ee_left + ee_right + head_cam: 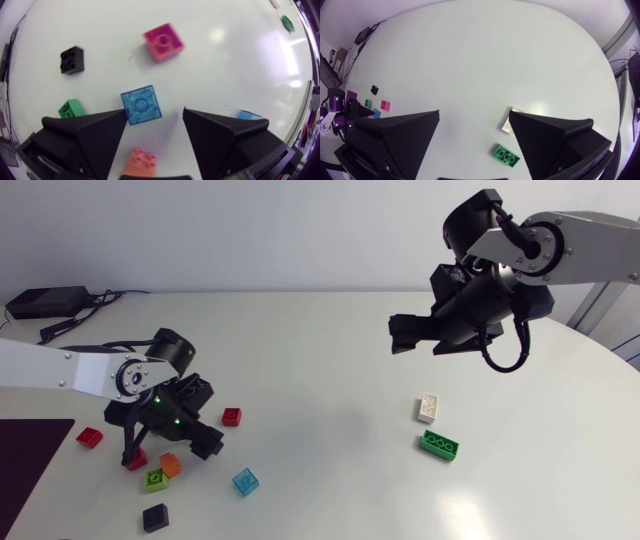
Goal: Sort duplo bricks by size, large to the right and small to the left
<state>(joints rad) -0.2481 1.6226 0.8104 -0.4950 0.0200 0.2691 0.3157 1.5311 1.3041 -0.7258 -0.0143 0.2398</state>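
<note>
Head view, left arm low over the white desk, left jaws wide, small translucent blue square brick seen between their tips, right jaws wide, raised, long white brick near long green brick at desk's right.

Your left jaws hide half of the small green plastic brick and most of a pale blue plastic piece, while your right jaws cover one side of the white oblong plastic brick.

A glossy white table with a curved edge reflects overhead light.
</note>
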